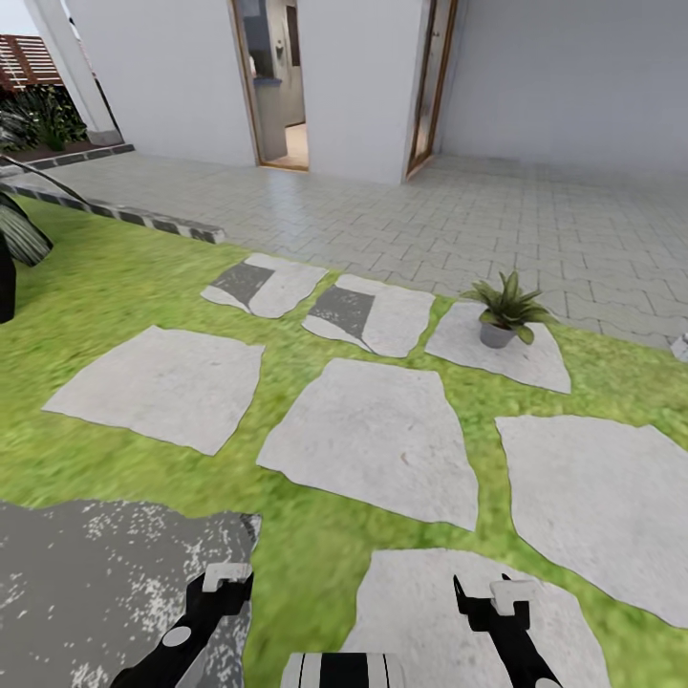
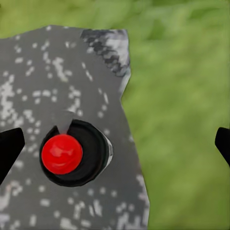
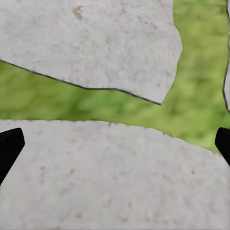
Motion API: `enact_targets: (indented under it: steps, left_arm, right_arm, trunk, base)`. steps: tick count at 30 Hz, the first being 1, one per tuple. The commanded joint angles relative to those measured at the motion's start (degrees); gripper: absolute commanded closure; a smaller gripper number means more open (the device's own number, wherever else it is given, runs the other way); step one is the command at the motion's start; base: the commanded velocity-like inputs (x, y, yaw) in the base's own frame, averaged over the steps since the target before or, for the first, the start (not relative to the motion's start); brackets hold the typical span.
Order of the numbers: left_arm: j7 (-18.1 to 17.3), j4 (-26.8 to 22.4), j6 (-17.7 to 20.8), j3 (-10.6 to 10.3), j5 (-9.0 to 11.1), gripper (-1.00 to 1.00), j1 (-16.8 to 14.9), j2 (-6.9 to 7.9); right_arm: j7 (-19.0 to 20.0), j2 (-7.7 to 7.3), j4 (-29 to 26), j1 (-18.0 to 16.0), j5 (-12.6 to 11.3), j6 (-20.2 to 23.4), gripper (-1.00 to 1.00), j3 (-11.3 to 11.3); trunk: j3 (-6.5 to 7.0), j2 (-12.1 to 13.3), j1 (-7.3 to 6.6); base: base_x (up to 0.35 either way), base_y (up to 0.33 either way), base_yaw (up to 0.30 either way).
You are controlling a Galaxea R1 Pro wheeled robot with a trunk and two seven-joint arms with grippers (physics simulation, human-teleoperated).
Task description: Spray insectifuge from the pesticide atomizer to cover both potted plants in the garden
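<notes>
One potted plant [image 1: 506, 311], a low rosette of pointed green leaves in a small grey pot, stands on a pale stepping stone [image 1: 497, 355] at the far right of the garden lawn [image 1: 115, 296]. Whether insectifuge dots its leaves is too small to tell. The pesticide atomizer is below my left gripper. My left gripper [image 1: 227, 576] hangs open over the edge of a dark speckled slab, holding nothing. My right gripper [image 1: 497, 592] is open and empty above a near stepping stone [image 3: 96, 177]. In both wrist views the black fingertips [image 2: 9, 151] [image 3: 9, 146] sit far apart.
The pesticide atomizer with a red nozzle [image 2: 72, 153] stands on the speckled patio slab [image 1: 96, 573] under my left gripper. Several pale stones cross the grass. Beyond lie a paved terrace [image 1: 430, 210], white house walls with an open doorway [image 1: 277, 86], and dark foliage [image 1: 14, 239] at far left.
</notes>
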Motion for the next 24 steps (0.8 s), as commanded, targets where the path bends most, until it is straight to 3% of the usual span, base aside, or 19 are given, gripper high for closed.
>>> enact_targets:
  steps: [1,10,17,24]
  left_arm:
    - [0.0,0.1,-0.2,0.0,-0.1,-1.00,0.0,0.03]
    - [0.0,0.1,-0.2,0.0,-0.1,-1.00,0.0,0.09]
    - [0.0,0.0,-0.3,0.0,-0.1,-1.00,0.0,0.12]
    - [0.0,-0.5,-0.4,0.1,0.0,-1.00,0.6,0.18]
  right_arm:
    - [0.0,-0.01,0.0,0.0,0.0,-0.2,-1.00,0.0]
    - [0.0,-0.01,0.0,0.0,0.0,-0.2,-1.00,0.0]
    - [0.0,-0.01,0.0,0.0,0.0,-0.2,-1.00,0.0]
    - [0.0,-0.01,0.0,0.0,0.0,-0.2,-1.00,-0.1]
  trunk:
    - [-0.04,0.0,-0.01]
    - [-0.04,0.0,-0.01]
    - [-0.04,0.0,-0.01]
    - [-0.04,0.0,-0.01]
  base:
    - [0.008,-0.007,0.027]
    - [0.002,-0.001,0.015]
    - [0.000,0.000,0.230]
    - [0.000,0.000,0.027]
